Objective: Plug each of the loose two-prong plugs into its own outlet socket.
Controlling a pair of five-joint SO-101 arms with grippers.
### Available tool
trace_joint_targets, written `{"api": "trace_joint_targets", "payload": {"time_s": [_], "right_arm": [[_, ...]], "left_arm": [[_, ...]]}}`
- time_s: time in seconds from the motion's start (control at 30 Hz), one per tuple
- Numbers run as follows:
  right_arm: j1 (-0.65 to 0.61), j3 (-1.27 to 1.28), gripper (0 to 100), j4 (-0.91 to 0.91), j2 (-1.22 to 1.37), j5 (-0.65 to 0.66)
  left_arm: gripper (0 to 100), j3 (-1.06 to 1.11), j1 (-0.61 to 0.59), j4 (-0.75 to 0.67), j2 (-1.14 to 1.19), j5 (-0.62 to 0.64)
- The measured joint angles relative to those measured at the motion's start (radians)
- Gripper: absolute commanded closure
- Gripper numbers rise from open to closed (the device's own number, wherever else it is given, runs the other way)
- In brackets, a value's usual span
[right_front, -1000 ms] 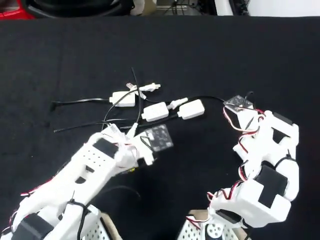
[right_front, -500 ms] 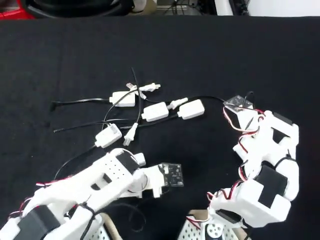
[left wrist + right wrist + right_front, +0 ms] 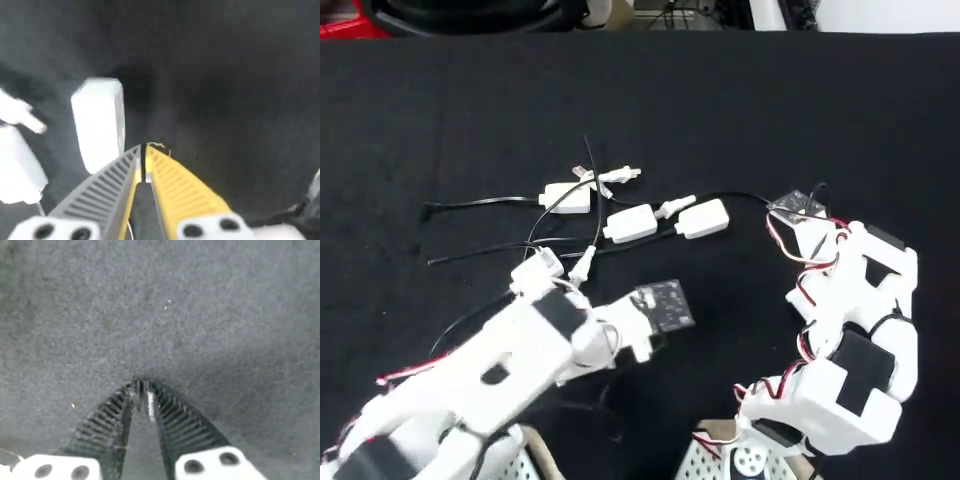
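Left gripper (image 3: pixel 144 148) has its grey and yellow jaws pressed together with nothing between them, and its tips hang over the black table cloth (image 3: pixel 770 110). In the overhead frame its white left arm (image 3: pixel 510 360) stretches from the lower left corner toward the centre, ending just below a scatter of white parts.

Left of centre, thin black cables (image 3: pixel 470 203) trail from that scatter toward the left edge. The leftmost socket (image 3: pixel 535 268) sits at the arm's upper edge, with a small plug (image 3: pixel 582 265) just beside it on the right. Whether the two touch cannot be made out. Above them lies the upper socket (image 3: pixel 565 196). The top plug (image 3: pixel 618 176) rests loose on the cloth just past its upper right corner.

At the centre lies the middle socket (image 3: pixel 630 222). The middle plug (image 3: pixel 677 206) lies at its upper right corner, between it and the right socket (image 3: pixel 702 218). I cannot tell if this plug is seated in either one. The closed jaw tips are well short of the right socket.

On the right side of the frame the right arm (image 3: pixel 850 330) is folded up, well apart from the sockets. The right gripper (image 3: pixel 142 386) has its black jaws closed on nothing, tips close above bare cloth.
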Motion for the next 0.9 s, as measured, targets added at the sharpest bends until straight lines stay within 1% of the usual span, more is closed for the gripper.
{"api": "trace_joint_targets", "payload": {"time_s": [0.07,0.17,0.27,0.37,0.47,0.53,0.63,0.8,0.9], "right_arm": [[0.0,0.0,98.4,0.0,0.0,0.0],[0.0,0.0,98.4,0.0,0.0,0.0],[0.0,0.0,98.4,0.0,0.0,0.0],[0.0,0.0,98.4,0.0,0.003,0.0],[0.0,0.0,98.4,0.0,0.003,0.0],[0.0,0.0,98.4,0.0,0.003,0.0],[0.0,0.0,98.4,0.0,0.003,0.0],[0.0,0.0,98.4,0.0,0.003,0.0],[0.0,0.0,98.4,0.0,0.003,0.0]], "left_arm": [[92,0.002,-0.002,0.032,-0.104,0.002],[86,-0.009,-0.06,0.095,-0.239,0.003],[85,-0.008,-0.1,0.1,-0.27,-0.014],[85,0.014,-0.117,0.055,-0.219,-0.026],[85,0.046,-0.12,-0.037,-0.123,-0.031],[85,0.046,-0.147,-0.112,-0.043,-0.031],[85,0.014,-0.216,-0.178,0.084,-0.032],[85,-0.133,-0.344,-0.175,0.232,-0.029],[85,-0.184,-0.362,-0.135,0.245,-0.028]]}}
